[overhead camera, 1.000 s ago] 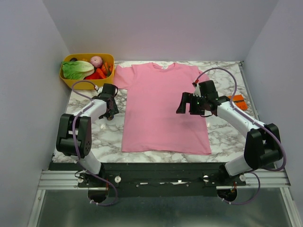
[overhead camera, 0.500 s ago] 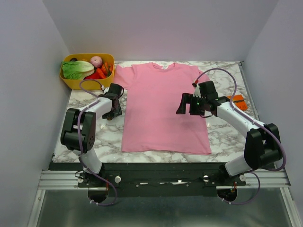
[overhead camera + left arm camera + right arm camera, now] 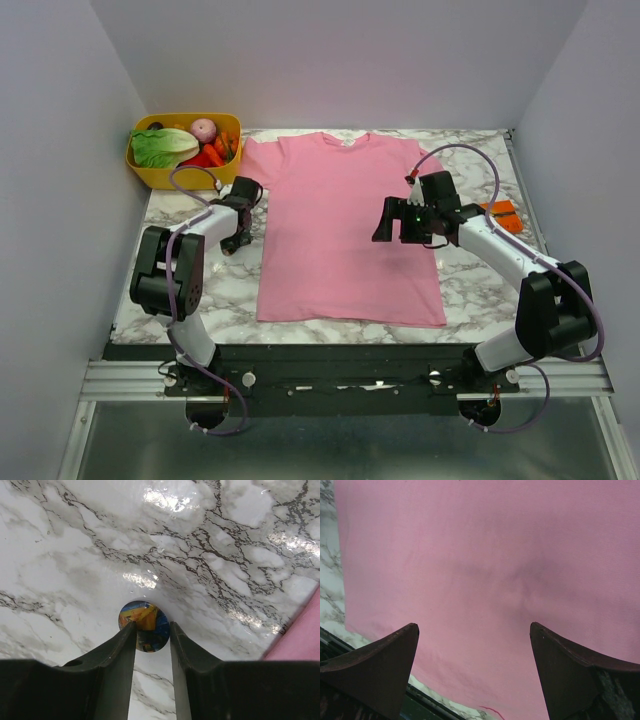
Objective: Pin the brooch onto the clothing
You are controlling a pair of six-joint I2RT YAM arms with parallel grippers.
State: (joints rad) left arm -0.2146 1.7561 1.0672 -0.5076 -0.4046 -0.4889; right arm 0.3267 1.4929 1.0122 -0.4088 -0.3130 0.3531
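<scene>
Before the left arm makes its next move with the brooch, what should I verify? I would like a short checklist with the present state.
1. The brooch between the left gripper fingertips: not ok, one finger is over its face.
2. The brooch firmly held: not ok.
3. The brooch at the T-shirt: not ok, it is over bare table.
4. T-shirt spread flat: ok.
5. The right gripper open above the T-shirt: ok.

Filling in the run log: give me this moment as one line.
left tool: over brooch, one fingertip over its face, not gripped | right tool: open above T-shirt | brooch: off T-shirt, not yet pinned
</scene>
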